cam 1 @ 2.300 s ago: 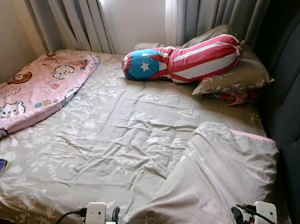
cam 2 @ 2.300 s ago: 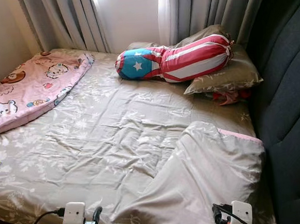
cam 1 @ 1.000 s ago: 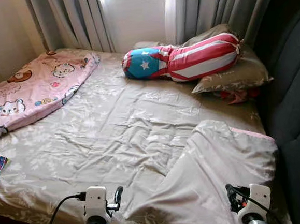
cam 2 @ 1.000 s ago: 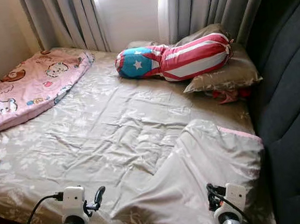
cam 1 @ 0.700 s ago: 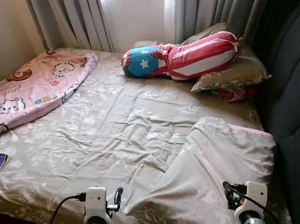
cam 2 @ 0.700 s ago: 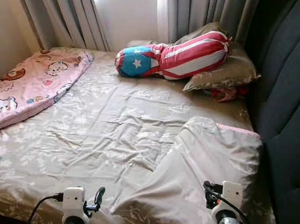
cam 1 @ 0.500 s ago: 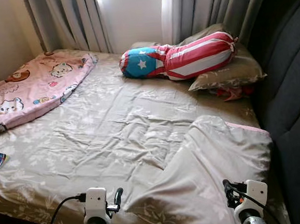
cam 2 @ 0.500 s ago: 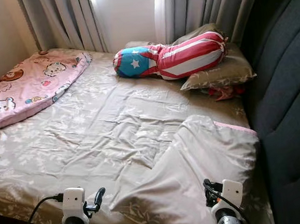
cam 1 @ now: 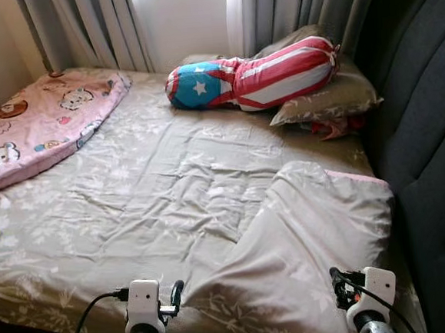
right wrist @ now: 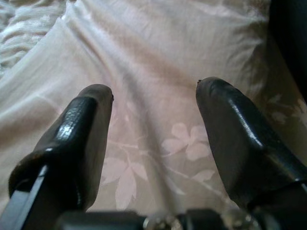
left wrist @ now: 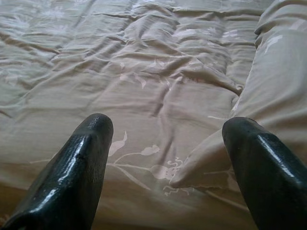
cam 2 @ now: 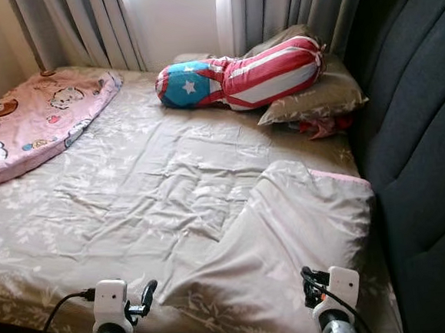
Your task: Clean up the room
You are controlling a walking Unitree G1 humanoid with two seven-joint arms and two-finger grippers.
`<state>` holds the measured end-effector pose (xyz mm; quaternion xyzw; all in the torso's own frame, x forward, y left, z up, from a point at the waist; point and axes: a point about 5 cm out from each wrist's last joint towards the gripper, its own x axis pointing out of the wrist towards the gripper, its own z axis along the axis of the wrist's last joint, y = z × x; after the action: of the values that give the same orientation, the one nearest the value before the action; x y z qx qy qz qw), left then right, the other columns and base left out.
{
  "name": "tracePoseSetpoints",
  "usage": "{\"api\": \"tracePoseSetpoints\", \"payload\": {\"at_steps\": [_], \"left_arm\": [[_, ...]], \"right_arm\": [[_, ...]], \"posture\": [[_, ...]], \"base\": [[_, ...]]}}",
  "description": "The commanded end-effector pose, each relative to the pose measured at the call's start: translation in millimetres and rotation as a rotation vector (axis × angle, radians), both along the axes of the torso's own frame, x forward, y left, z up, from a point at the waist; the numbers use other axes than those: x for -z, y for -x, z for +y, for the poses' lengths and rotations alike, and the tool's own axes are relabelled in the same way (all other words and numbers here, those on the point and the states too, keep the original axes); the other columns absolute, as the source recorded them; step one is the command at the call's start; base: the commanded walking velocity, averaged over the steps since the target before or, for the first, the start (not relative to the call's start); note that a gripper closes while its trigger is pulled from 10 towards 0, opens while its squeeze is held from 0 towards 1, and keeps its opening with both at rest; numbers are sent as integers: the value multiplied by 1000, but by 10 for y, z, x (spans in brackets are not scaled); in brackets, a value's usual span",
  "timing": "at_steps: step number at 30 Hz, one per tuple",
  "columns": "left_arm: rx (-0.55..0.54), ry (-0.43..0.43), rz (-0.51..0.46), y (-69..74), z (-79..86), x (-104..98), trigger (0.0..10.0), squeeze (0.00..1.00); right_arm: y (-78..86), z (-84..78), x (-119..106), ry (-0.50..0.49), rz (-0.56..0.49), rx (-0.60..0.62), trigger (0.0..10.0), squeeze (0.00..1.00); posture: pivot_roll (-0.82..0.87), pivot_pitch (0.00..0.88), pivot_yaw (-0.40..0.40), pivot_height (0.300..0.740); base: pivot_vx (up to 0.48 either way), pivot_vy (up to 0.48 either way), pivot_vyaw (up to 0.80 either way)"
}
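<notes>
The folded-back duvet (cam 1: pixel 313 236) lay bunched at the bed's (cam 1: pixel 75 247) near corner by the dark headboard (cam 1: pixel 428 135), its turned-over flap showing a pale underside with a pink edge. The left gripper (left wrist: pixel 165 158) hung over the near edge with its fingers spread wide and nothing between them, aimed at the flap's loose corner. The right gripper (right wrist: pixel 153 143) hovered above the flap itself, likewise spread and empty. The duvet looked soft, limp and light (it would likely sag and slide when lifted), so the loose corner and the pink-edged hem seemed the best places to pinch. A flag-patterned bolster (cam 1: pixel 254 75) rested on a pillow (cam 1: pixel 333 100) at the far corner, a pink cartoon blanket (cam 1: pixel 35 131) along the far-left edge. No containers were visible.
</notes>
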<state>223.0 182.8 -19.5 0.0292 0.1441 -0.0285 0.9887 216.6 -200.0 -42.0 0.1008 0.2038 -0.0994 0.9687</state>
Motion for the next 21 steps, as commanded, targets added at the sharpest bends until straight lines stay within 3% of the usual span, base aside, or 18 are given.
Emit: {"api": "tracePoseSetpoints", "payload": {"at_steps": [1,21], "left_arm": [[13,6,5,-8,-36,-3,10000,0],[29,-5,19,14,-58,19,10000,0]], "right_arm": [[-2,8,21,-8,26,1,10000,0],[-1,10,12,-30,0,-2,10000,0]], "posture": [[22,0,-73,660],[25,0,-72,655]], "base": [[0,0,0],[0,0,0]]}}
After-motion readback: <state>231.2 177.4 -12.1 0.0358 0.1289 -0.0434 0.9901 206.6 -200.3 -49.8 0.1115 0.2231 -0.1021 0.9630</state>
